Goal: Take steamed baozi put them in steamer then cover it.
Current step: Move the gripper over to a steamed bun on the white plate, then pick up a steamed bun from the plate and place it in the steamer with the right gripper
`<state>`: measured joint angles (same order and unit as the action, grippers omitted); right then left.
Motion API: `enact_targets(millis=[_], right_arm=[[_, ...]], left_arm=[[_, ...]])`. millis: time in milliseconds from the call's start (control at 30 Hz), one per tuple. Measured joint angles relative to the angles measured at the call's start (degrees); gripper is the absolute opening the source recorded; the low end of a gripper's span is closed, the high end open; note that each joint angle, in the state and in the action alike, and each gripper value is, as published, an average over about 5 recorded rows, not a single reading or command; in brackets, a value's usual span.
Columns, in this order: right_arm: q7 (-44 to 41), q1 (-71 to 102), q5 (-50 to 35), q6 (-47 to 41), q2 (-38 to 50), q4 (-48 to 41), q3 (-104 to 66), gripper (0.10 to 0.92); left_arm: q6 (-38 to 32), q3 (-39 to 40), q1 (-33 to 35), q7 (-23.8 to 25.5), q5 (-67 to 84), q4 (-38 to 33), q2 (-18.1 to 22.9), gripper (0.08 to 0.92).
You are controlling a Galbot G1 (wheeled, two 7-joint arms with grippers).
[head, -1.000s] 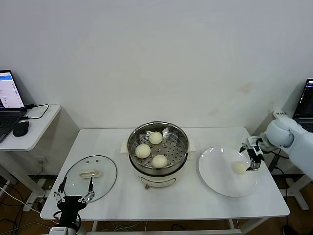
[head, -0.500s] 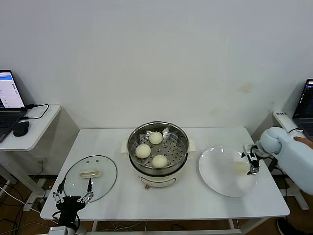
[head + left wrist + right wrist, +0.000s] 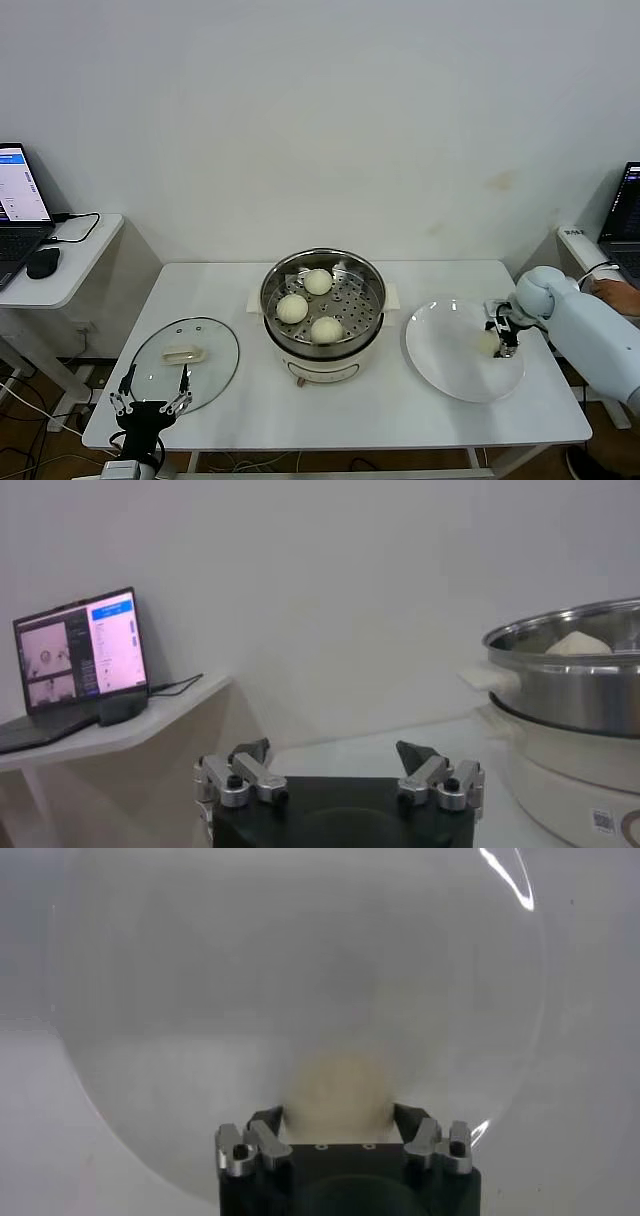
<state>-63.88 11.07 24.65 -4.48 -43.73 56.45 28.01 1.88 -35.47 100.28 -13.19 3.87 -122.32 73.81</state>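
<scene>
1. Baozi [image 3: 488,342] lay on the white plate [image 3: 445,365] at the right of the bench [image 3: 400,410], between the fingers of the right gripper [image 3: 500,336].
2. Flanked on both sides by those fingers [image 3: 266,1132], partly closed around it; firm grip could not be told.
3. Three more baozi [image 3: 292,307] sat on the perforated tray of the steamer [image 3: 372,288] at bench centre.
4. Cover [image 3: 186,362] lay flat on the bench, left of the steamer.
5. Left gripper [image 3: 150,401] hung at the near left edge by the cover, fingers [image 3: 238,777] spread wide, holding nothing.
</scene>
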Motion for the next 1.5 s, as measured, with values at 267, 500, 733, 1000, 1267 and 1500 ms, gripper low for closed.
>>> enact_targets(millis=[267,500,733,1000,1267,1500], right_arm=[[-0.46,-1.42,-1.73,-0.65,0.79,1.33,1.10,0.604],[-1.06,-6.17,-6.46,-2.80,3.76,5.83,5.13,0.602],[-0.95,-17.53,-15.28,-7.02,6.73,13.27,13.83,0.608],[1.00,-36.17,-29.42,-12.57,5.24,21.27,28.72,0.619],[5.18,-45.63,-41.93,-19.34,-0.35,26.47,38.00,0.619],[9.23,-46.43,-47.84,-24.83,-5.78,27.60,41.71,0.619]], left_arm=[[0.00,0.01,-0.06,-0.03,0.02,-0.27,0.02,0.823],[0.07,0.66,-0.80,0.06,0.02,-0.14,-0.02,0.823],[0.33,1.38,-1.68,0.33,0.05,-0.38,-0.28,0.823],[0.38,1.56,-1.91,0.44,0.32,-0.69,-0.52,0.823],[0.20,1.61,-1.82,0.36,0.42,-1.02,0.15,0.823],[0.09,1.20,-1.61,0.19,0.68,-1.52,0.85,0.823]])
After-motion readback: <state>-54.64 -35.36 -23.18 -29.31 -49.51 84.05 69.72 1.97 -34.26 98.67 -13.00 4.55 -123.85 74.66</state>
